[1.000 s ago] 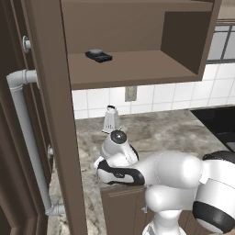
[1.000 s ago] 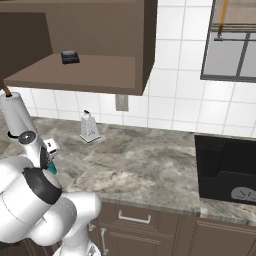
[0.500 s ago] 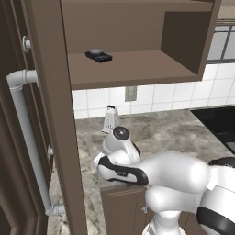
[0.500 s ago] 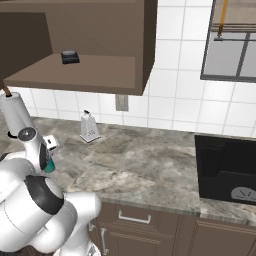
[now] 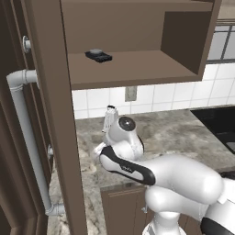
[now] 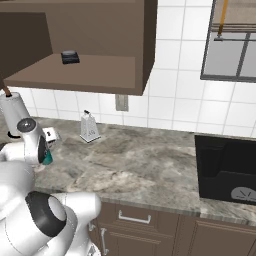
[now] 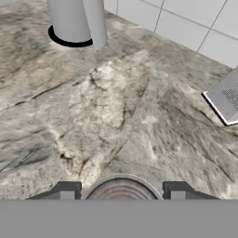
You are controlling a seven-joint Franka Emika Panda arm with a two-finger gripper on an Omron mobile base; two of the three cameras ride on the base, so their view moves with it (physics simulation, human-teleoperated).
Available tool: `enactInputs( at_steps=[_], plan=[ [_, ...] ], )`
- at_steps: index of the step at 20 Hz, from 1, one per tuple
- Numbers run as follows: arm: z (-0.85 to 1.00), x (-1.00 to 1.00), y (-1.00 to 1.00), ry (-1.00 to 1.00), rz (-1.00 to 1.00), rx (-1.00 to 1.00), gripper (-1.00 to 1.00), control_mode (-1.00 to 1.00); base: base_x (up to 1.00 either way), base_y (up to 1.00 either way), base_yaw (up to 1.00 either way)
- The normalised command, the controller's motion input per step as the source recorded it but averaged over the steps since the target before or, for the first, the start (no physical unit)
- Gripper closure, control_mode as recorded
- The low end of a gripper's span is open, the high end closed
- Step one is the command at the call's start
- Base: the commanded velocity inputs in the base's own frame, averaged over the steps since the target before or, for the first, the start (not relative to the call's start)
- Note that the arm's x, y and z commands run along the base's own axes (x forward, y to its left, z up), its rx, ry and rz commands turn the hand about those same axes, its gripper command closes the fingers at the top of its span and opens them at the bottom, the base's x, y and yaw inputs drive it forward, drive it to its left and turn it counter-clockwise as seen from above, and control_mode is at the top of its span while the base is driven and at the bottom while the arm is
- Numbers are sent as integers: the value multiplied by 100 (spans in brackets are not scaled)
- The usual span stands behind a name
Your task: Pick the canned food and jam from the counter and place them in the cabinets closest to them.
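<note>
In the hand view the silvery top of the canned food (image 7: 122, 187) sits between my two finger tips, and my gripper (image 7: 122, 192) is shut on it. From the right base view a bit of the can's teal side (image 6: 48, 159) shows beside my wrist, low over the left part of the counter (image 6: 140, 165). Directly above stands an open cabinet (image 5: 128, 69) with a light brown shelf (image 6: 85, 70). The jam is out of view.
A metal grater (image 6: 89, 127) stands by the tiled wall behind my hand. A white cylinder (image 6: 12, 107) sits at the far left. A small dark object (image 5: 98, 55) lies on the shelf. A black sink (image 6: 225, 165) is at the right.
My wrist has risen a little and shifted slightly right, with the can still in the grip. Nothing else has moved.
</note>
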Motion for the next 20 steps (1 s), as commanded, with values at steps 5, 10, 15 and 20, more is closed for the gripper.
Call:
enactInputs(
  at_steps=[5,10,15,20],
  plan=[
    [56,-4,0,4,-9,6,100,-100,0,0,0],
    [61,-6,0,9,-10,4,100,-100,0,0,0],
    [64,-14,-2,11,-13,4,100,-100,0,0,0],
    [62,-28,-7,11,-15,6,100,-100,0,0,0]
  ],
)
